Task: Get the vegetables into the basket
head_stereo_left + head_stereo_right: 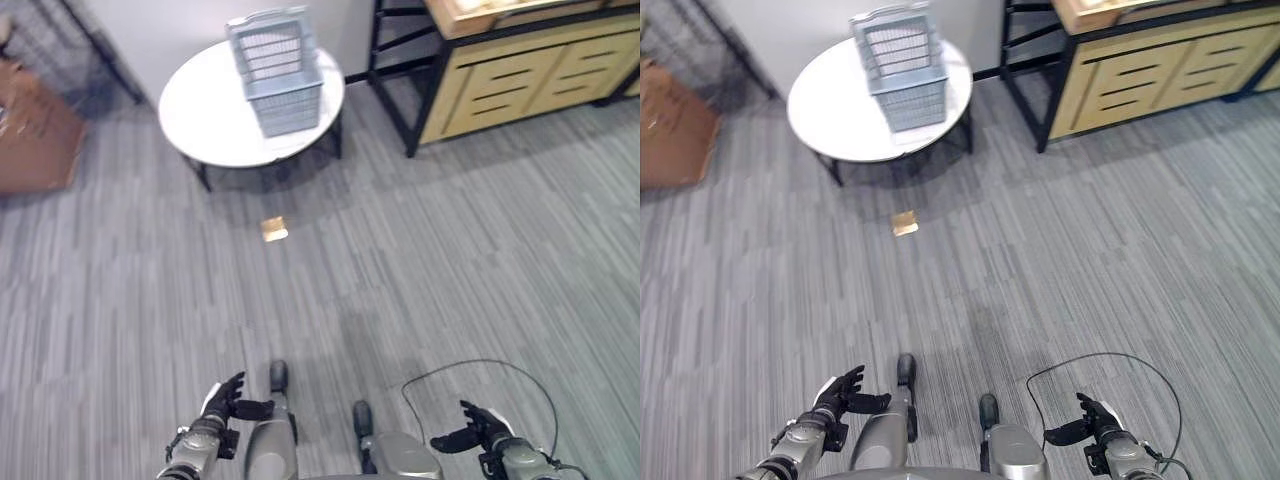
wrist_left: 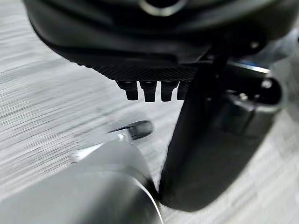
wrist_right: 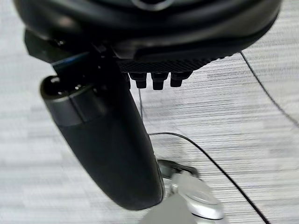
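Relaxed, spread fingers on left hand (image 1: 225,400) and right hand (image 1: 478,425), both low over grey floor (image 1: 420,280), holding nothing. Farther off, small tan scrap (image 1: 274,229) on floor. Beyond, pale slatted basket (image 1: 275,70) standing on round white table (image 1: 215,120), beside wooden cabinet (image 1: 530,70).

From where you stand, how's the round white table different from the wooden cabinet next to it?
The round white table is low, pale and carries the basket; the wooden cabinet is boxy, tan with slotted drawer fronts in a black frame. The table stands to the robot's left of the cabinet. Both stand on the grey floor by the wall.
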